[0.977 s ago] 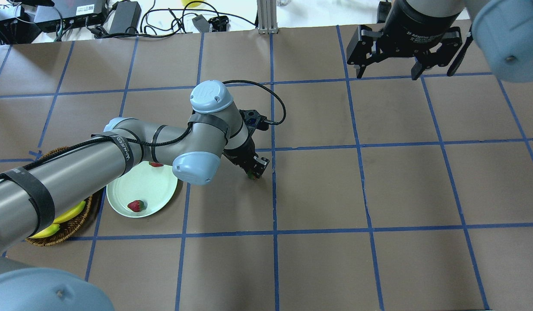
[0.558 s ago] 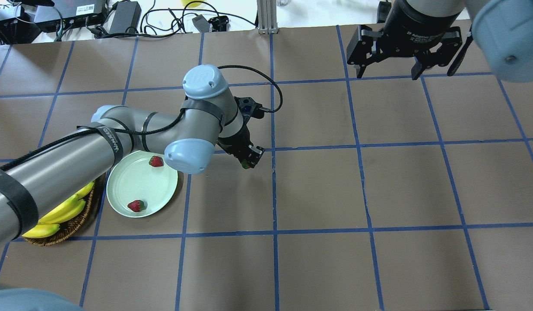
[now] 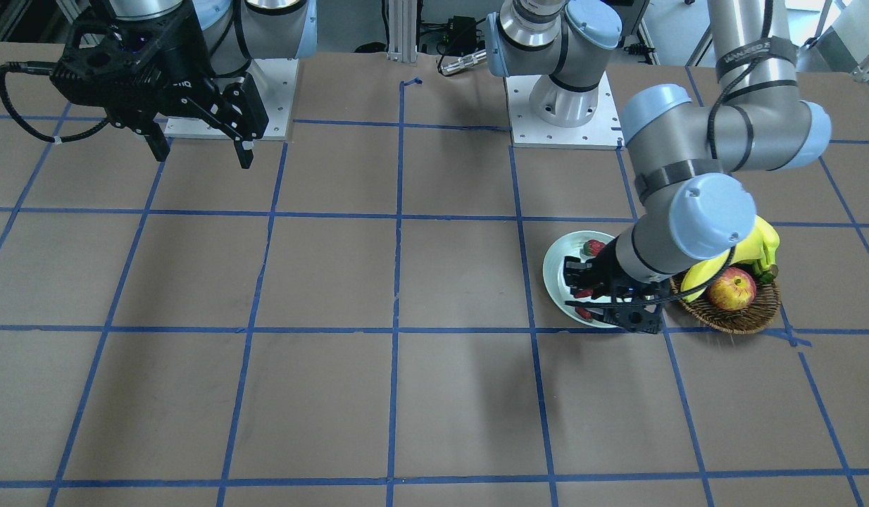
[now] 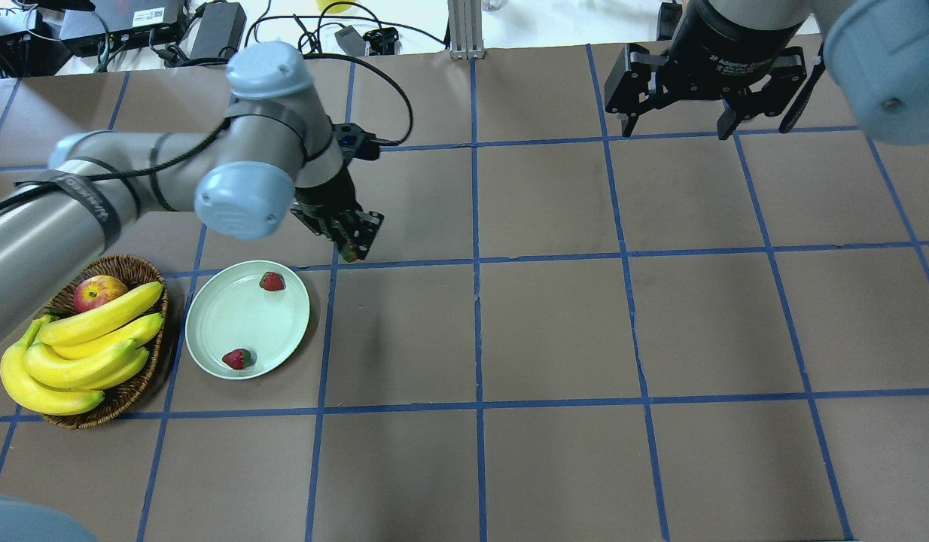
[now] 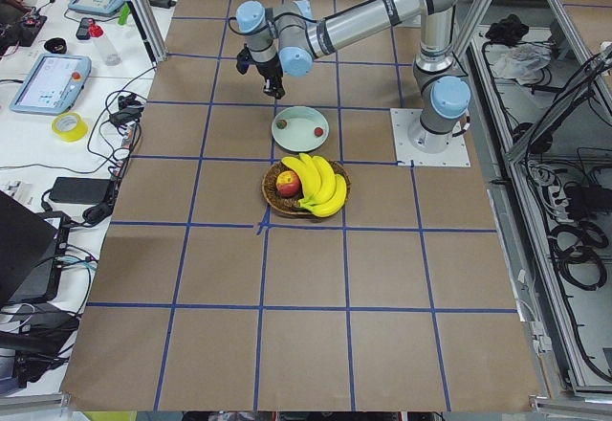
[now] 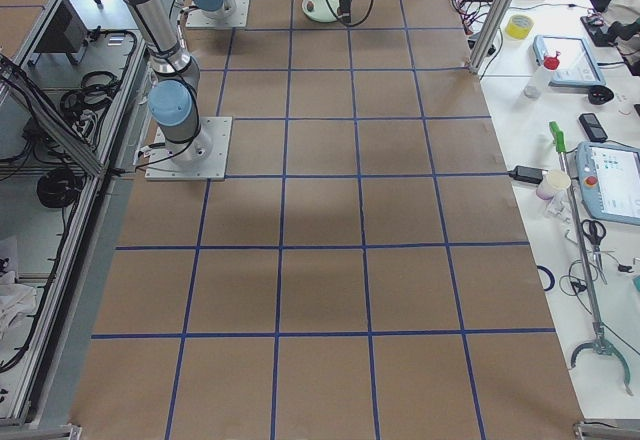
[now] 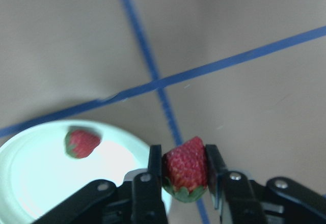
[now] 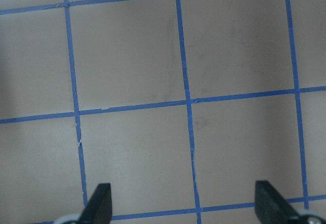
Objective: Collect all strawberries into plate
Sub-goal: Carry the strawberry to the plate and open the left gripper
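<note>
Now that your left gripper [image 4: 351, 247] has swung in from well away from the plate [image 4: 208, 331], it hangs just beside the plate's rim, pinching one strawberry [image 7: 184, 164] tight. So the carry looks almost done. I think you only need to get over the plate and let go.

Count with me: three strawberries. Two lie on the plate — a far strawberry [image 4: 272, 281] and a near strawberry [image 4: 237, 358]. One plate. Beside the plate sits one basket [image 4: 126, 262] with one apple [image 4: 97, 292] and about four bananas [image 4: 95, 316]. Your right gripper [image 4: 675, 129] waits far from the plate — spread wide, holding nothing.
</note>
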Available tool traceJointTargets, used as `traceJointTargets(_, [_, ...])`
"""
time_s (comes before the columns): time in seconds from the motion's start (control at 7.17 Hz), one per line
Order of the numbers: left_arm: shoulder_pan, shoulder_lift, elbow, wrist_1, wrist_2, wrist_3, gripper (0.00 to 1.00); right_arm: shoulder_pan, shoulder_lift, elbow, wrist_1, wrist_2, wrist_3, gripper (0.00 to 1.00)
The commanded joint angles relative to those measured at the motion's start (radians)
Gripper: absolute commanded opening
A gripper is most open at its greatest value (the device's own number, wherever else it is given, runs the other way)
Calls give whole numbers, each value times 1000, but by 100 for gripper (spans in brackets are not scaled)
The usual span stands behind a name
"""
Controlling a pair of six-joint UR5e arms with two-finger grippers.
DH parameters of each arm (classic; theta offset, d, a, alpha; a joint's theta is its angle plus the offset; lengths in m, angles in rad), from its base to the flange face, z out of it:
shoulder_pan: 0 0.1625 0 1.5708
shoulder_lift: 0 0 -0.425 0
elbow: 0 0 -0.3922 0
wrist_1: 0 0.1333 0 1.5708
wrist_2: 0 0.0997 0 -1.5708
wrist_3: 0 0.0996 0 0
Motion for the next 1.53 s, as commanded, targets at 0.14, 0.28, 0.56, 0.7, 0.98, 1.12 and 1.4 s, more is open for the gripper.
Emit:
traceJointTargets(0.14, [103,-11,-13,-48,15,5,0,0,0,1,1,0,-2,100])
traceJointTargets(0.28, [103,-22,-33,-47,14,4,25,0,-2,1,2,-2,-2,100])
traceJointTargets(0.56, [103,-8,-70,-50,17,1,44,0,-2,1,6,-2,-3,100])
traceJointTargets(0.7, [103,-8,-68,-50,17,-2,66,-2,-2,1,6,-3,-5,100])
traceJointTargets(0.98, [94,6,-59,-56,15,-13,100,0,-3,1,8,-2,-3,100])
traceJointTargets(1.12, [89,39,-22,-61,17,-22,100,-2,-3,1,8,-3,-3,100])
traceJointTargets(1.4, [86,93,187,-225,43,-108,100,-2,-5,1,9,-6,-3,100])
